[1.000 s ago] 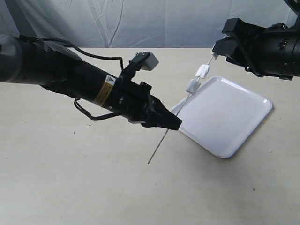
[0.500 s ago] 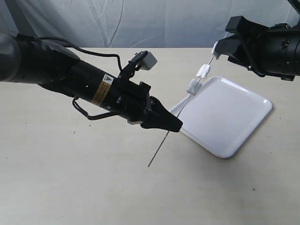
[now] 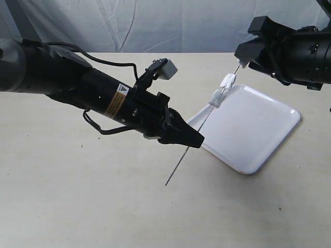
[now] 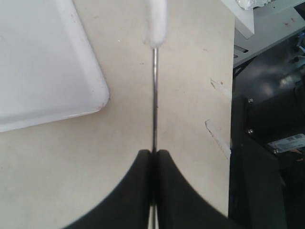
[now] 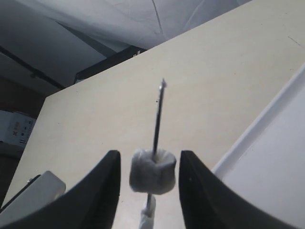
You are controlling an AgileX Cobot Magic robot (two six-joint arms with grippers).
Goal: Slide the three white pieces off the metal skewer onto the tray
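Above the tray edge: metal skewer [image 3: 205,120] slants up beside the tray [image 3: 258,129], lower tip off the tray over the bench [image 3: 77,196], top tip at the right hand [image 3: 242,56].
left hand [image 3: 196,140]: fully closed, pinching the skewer low on its shaft.
right hand: partly open, one finger each side of the top piece, gaps on both sides, gripping nothing.
pieces: three white pieces [image 3: 215,97] all on the skewer, none on the tray; two hang over the tray's edge, the third sits between the right fingers [image 5: 102,191].
step: likely stripping the top piece.
how: close gently just below the piece, pull straight along the shaft toward the free tip; left hand must hold firm; better over the tray's middle, else the piece may drop outside the rim.
look: small, soft, lumpy, marshmallow-like; a hard squeeze probably squashes it.
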